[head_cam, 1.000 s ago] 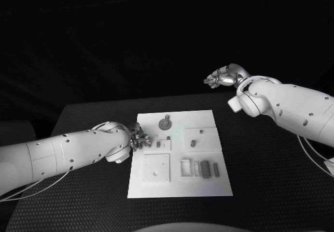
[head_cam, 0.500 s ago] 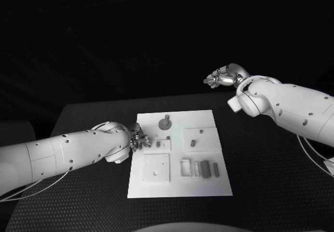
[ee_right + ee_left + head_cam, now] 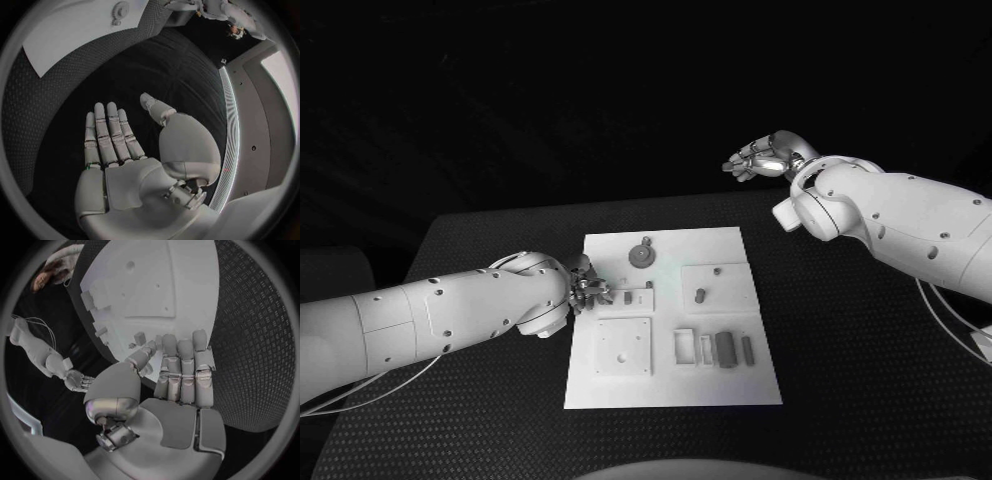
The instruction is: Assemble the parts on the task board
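The white task board (image 3: 669, 385) lies in the middle of the black table. On it are a round grey part (image 3: 642, 255), a small upright part (image 3: 697, 295) and two oblong grey parts (image 3: 728, 349) near its right edge. My left hand (image 3: 589, 290) rests at the board's left edge, fingers straight and side by side over the board (image 3: 162, 285), thumb apart near small raised pieces (image 3: 140, 337); the left hand (image 3: 178, 375) most likely holds a small piece. My right hand (image 3: 764, 158) hangs high behind the board's far right corner. The right hand (image 3: 119, 145) is flat, fingers side by side, with nothing in it.
A square recessed plate (image 3: 625, 347) and a rectangular frame (image 3: 687, 347) sit on the board's near half. Black textured table surface (image 3: 848, 330) stretches to the right of the board and in front of it. The table's far edge (image 3: 516, 215) runs behind the board.
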